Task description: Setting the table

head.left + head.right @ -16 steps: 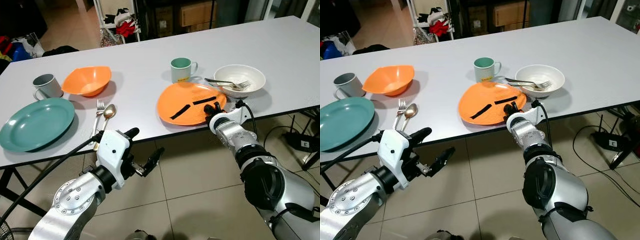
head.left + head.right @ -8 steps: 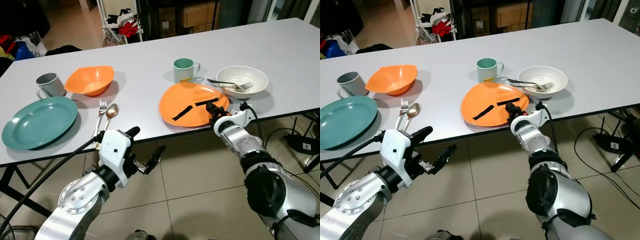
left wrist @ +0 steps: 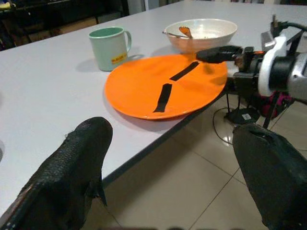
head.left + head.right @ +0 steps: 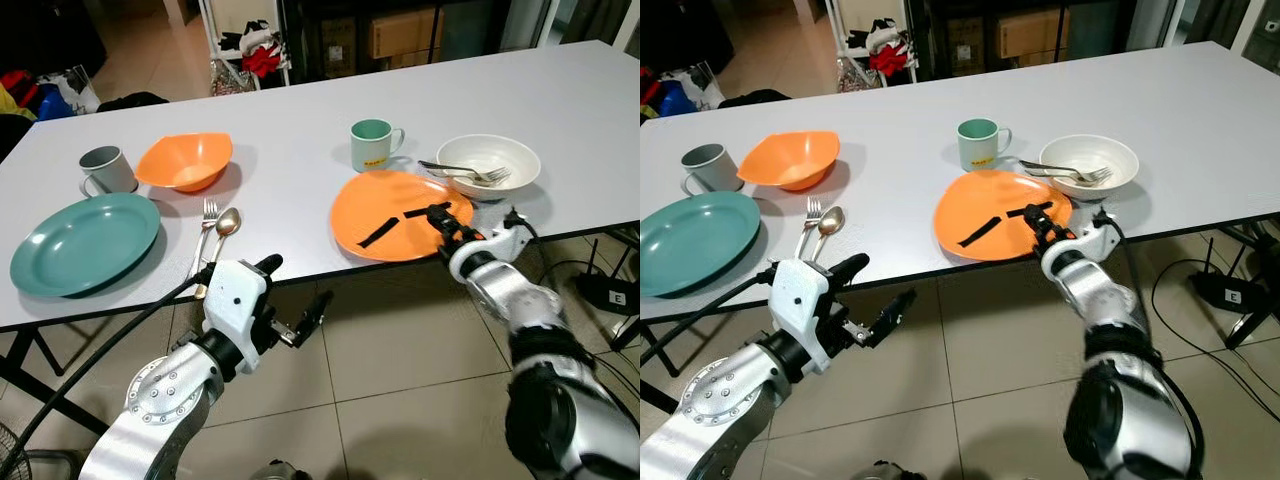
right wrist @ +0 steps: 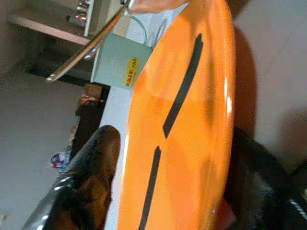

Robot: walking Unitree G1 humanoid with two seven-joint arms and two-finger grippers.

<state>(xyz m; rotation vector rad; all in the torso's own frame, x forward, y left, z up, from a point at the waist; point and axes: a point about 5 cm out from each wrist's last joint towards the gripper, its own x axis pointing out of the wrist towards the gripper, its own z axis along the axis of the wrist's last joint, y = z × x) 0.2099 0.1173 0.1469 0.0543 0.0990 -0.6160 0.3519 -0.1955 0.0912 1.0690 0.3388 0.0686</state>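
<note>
The right pincer (image 4: 441,214) is seen clamped on the near right rim of the orange plate (image 4: 385,205), one finger lying over the top face and the other tucked under the rim, as the right wrist view confirms. The plate rests flat on the tabletop (image 4: 290,170) close to the front edge, with the green mug (image 4: 371,144) just behind it and the white bowl (image 4: 488,164), holding a fork (image 4: 470,172), just beside it on the right. The step in hand is judged to be a slide of the plate along the tabletop to its place. It is best done with the plate kept level and low, the pull kept slow, and the rim kept clear of the bowl and off the overhang at the front edge; a thin rim grip is likely to slip if the plate is tilted. The left pincer (image 4: 293,298) is held open and empty just off the tabletop edge, near the spoon (image 4: 218,232) and the fork beside it. The teal plate (image 4: 82,243), grey mug (image 4: 103,170) and orange bowl (image 4: 186,161) stand at the left setting. Against the frame a second ago, the orange plate is found shifted rightward toward the white bowl, the right arm drawn with it; the whole view is also slightly shifted, so part of this is camera motion.
</note>
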